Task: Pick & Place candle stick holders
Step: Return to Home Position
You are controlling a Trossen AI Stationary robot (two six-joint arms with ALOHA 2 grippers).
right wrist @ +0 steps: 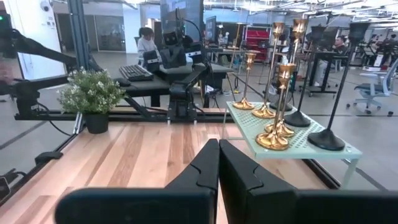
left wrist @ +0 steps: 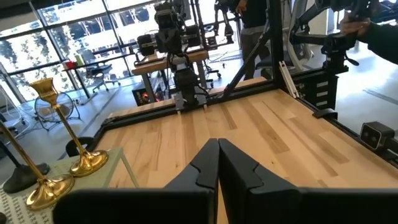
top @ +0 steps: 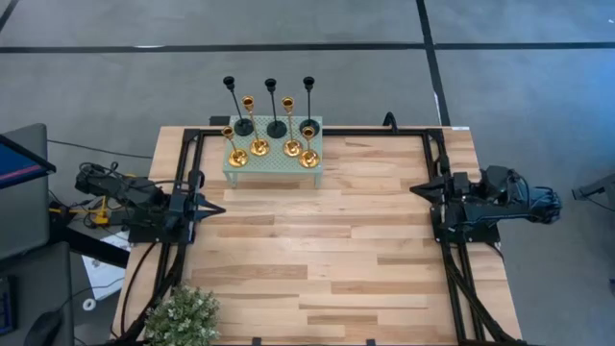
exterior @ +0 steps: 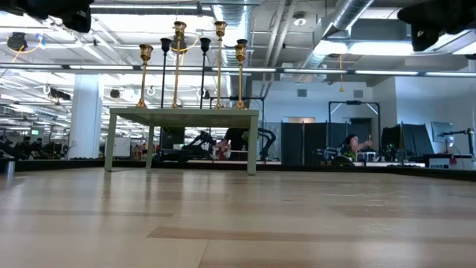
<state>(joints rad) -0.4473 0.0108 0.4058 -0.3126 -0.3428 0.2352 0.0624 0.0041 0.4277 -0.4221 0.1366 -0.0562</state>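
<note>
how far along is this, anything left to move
Placing looks done: three black holders and four gold holders stand on the green shelf. Nothing is in hand: left gripper and right gripper are shut, one at each side of the table. No holder is left off the shelf.

Seven candle stick holders [top: 259, 147] on shelf [top: 275, 163]

- The left arm [top: 135, 200] lies folded low at the left side; the left gripper [top: 219, 209] points inward, fingers pressed together.
- The right arm [top: 500, 197] lies folded at the right side; the right gripper [top: 415, 189] points inward, fingers likewise together.
</note>
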